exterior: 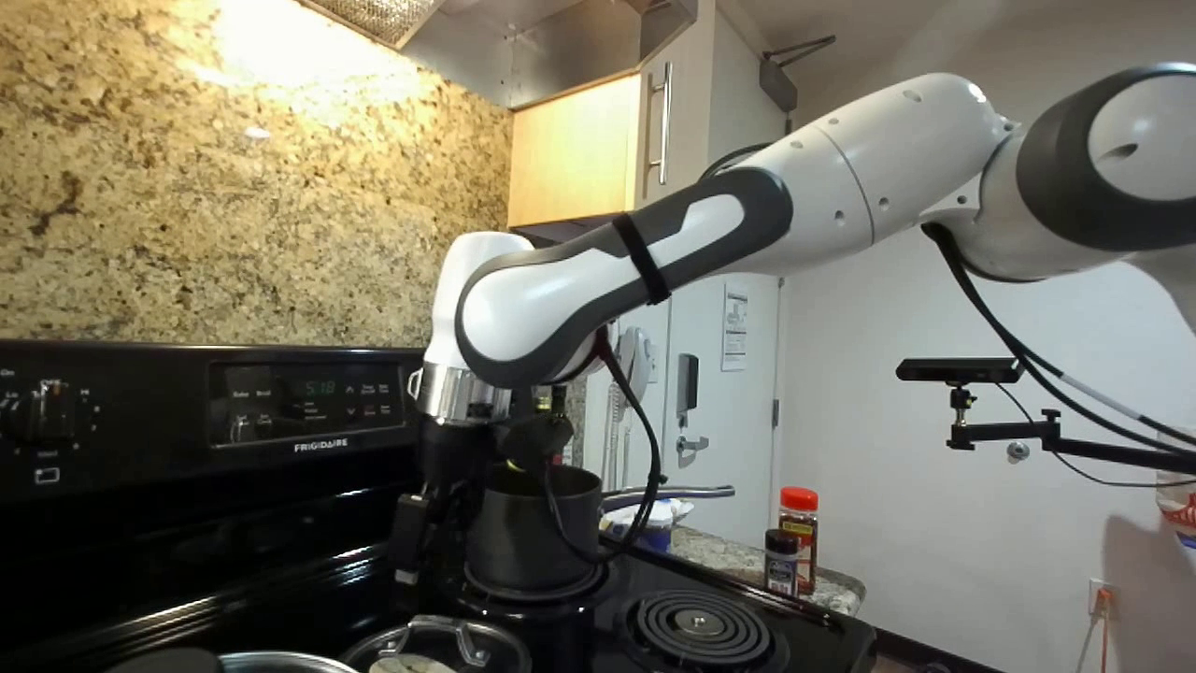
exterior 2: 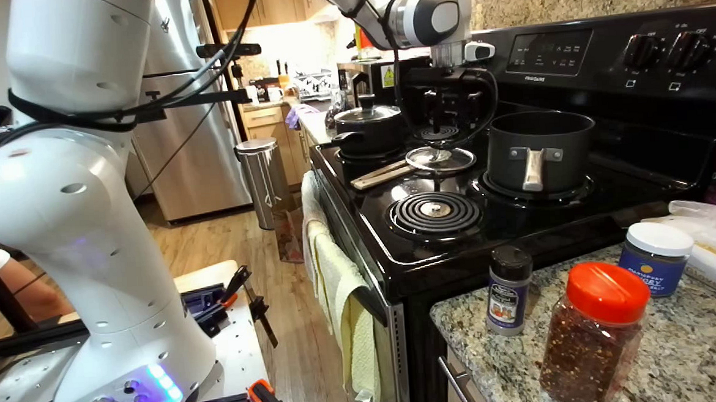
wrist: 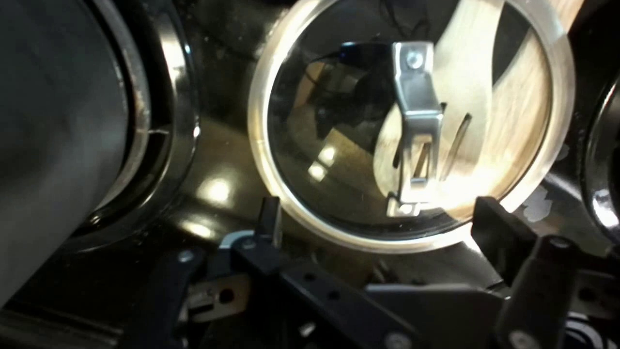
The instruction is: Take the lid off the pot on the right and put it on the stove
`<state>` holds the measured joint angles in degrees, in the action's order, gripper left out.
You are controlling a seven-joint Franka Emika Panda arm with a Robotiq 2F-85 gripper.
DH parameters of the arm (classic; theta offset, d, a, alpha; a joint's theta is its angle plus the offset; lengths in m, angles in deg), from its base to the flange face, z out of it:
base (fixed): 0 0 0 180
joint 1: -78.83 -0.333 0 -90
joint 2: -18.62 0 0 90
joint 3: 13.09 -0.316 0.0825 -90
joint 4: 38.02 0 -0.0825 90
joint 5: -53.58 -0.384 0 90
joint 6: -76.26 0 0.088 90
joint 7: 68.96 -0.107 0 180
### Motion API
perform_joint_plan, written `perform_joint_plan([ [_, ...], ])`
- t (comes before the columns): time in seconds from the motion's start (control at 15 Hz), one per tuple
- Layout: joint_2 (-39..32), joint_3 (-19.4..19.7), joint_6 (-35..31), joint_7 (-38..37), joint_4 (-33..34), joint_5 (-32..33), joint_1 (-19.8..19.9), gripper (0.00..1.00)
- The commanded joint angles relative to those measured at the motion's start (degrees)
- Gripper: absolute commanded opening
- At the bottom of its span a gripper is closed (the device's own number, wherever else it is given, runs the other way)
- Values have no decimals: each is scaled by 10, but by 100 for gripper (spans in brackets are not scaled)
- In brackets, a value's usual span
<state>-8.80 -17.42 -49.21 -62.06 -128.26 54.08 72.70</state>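
Observation:
The lid is clear glass with a silvery rim and a metal arch handle. It lies flat over wooden utensils on the stove, in the wrist view (wrist: 417,111) and both exterior views (exterior: 495,654) (exterior 2: 445,161). The dark grey pot (exterior 2: 539,158) stands uncovered on a back burner; it also shows in an exterior view (exterior: 537,533) and at the wrist view's left (wrist: 53,121). The black stove (exterior 2: 397,251) carries both. My gripper (wrist: 378,208) is open and empty, fingers spread, pointing down beside the pot (exterior 2: 445,113). The lid appears beyond its fingertips, apart from them.
A black pot with a glass lid (exterior 2: 368,130) stands on a far burner. Wooden utensils (exterior 2: 384,175) stick out from under the lid. A bare coil burner (exterior 2: 435,214) lies at the front. Jars (exterior 2: 598,335) (exterior 2: 510,291) stand on the counter. The back panel (exterior: 308,393) rises behind the gripper.

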Motion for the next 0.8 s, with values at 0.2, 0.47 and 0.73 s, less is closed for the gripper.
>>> perform_joint_plan([
  [0.2, 63, 31, 35, -127, 2, 65, -24, 100],
  [0.47, 101, 47, 79, -191, -9, 99, -22, 100],
  [0.73, 153, 63, 92, -214, -49, 85, 2, 100],
])
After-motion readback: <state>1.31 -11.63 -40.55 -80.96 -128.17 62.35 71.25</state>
